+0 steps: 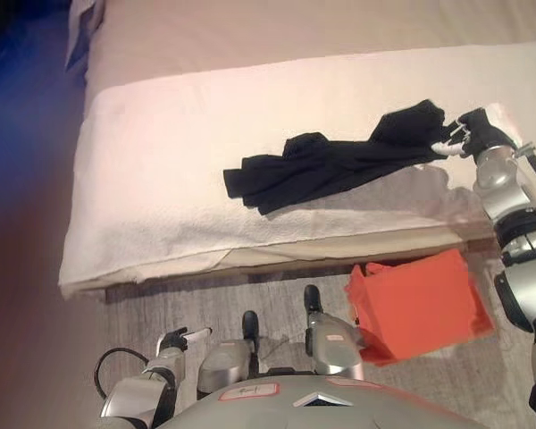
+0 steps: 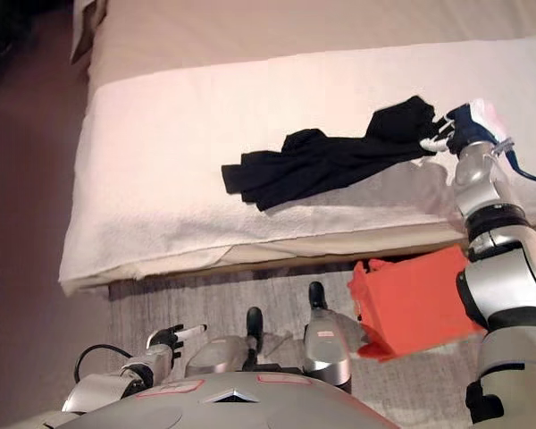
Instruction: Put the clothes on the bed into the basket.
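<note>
The bed [image 1: 161, 161] ran off the far and right edges; my right robot hand [image 1: 456, 136] partly covered the black garment [image 1: 339, 161].

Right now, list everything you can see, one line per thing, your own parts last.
black garment: one, black, lying crumpled across the white cover, its right end at the right hand.
white cover: one, white, spread over the near part of the bed.
bed: one, beige surface showing beyond the cover, running across the top of the view.
orange basket: one, orange, on the floor beside the bed's near edge, at lower right.
floor: grey wood-look boards, below the bed.
right hand: one, dark with white tips, fingers curled on the garment's right end.
left hand: one, dark with a white tip, low at lower left over the floor, holding nothing.
</note>
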{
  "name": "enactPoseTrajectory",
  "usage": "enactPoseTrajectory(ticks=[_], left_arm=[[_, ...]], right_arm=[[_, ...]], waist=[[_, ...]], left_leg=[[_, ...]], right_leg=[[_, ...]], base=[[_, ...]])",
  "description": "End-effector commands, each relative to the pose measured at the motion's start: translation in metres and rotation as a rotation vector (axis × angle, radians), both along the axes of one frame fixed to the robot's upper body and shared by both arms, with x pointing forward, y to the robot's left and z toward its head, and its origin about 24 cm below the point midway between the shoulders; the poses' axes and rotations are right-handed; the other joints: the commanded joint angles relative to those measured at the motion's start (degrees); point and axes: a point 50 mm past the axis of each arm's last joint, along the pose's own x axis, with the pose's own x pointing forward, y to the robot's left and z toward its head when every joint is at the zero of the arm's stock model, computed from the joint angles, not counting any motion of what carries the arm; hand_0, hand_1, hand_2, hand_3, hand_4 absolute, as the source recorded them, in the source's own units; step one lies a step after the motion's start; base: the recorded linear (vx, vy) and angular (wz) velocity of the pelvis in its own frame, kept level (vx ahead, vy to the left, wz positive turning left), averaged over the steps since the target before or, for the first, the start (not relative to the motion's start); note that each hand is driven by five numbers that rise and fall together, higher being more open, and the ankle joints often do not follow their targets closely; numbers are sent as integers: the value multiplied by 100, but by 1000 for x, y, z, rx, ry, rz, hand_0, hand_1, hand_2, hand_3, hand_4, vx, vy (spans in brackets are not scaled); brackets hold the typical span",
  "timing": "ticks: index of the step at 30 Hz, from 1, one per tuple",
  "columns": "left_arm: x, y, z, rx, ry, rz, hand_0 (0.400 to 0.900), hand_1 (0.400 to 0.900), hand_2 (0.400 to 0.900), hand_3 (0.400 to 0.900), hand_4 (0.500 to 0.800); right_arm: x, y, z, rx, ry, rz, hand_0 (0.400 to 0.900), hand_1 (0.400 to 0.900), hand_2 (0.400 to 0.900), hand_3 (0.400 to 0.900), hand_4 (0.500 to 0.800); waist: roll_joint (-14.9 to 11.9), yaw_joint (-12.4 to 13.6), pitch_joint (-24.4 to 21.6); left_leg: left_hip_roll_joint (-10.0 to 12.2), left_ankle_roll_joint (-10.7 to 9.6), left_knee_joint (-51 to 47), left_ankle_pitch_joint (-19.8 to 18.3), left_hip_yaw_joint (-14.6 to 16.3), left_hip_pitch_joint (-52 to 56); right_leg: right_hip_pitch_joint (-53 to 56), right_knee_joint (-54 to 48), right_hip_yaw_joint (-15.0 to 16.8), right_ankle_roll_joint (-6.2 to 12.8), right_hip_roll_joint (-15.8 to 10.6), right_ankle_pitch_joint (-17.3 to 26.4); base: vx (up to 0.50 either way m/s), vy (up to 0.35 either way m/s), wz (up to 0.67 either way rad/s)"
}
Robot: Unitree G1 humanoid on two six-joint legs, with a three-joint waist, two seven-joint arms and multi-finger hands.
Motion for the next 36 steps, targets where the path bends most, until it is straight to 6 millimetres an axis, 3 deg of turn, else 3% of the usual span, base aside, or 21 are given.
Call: enactPoseTrajectory(ticks=[1,14,19,25,36], left_arm=[[-21,16,0,51,100,-35,900,900,900,900,800],[-22,14,-1,43,119,-85,900,900,900,900,800],[-22,15,-1,43,124,-109,900,900,900,900,800],[-18,13,0,39,110,-131,900,900,900,900,800],[-17,13,0,25,110,-146,900,900,900,900,800]], right_arm=[[-14,-39,59,-138,-180,-54,400,400,400,400,500],[-94,-100,47,-139,-208,-209,400,400,400,400,500],[-112,-109,50,-156,-213,-229,400,400,400,400,500],[-115,-107,40,-136,-176,-215,400,400,400,400,500],[-77,-78,2,-44,38,-94,400,400,400,400,500]], waist=[[-72,-150,-328],[-117,-516,-549],[-107,-613,-557],[-92,-633,-522],[-97,-436,-418]], left_leg=[[90,-95,-31,-289,14,51],[129,-73,-31,-401,228,314],[143,-65,-31,-428,327,385],[131,-59,-31,-446,390,427],[118,-78,-31,-412,316,413]], right_leg=[[-236,533,-23,284,-89,-256],[-25,487,180,299,25,-281],[-22,507,273,299,66,-285],[-27,491,358,305,83,-272],[33,449,307,284,43,-261]], base=[[27,13,-29],[24,0,-10],[12,5,-13],[6,7,-7],[-4,-9,5]])
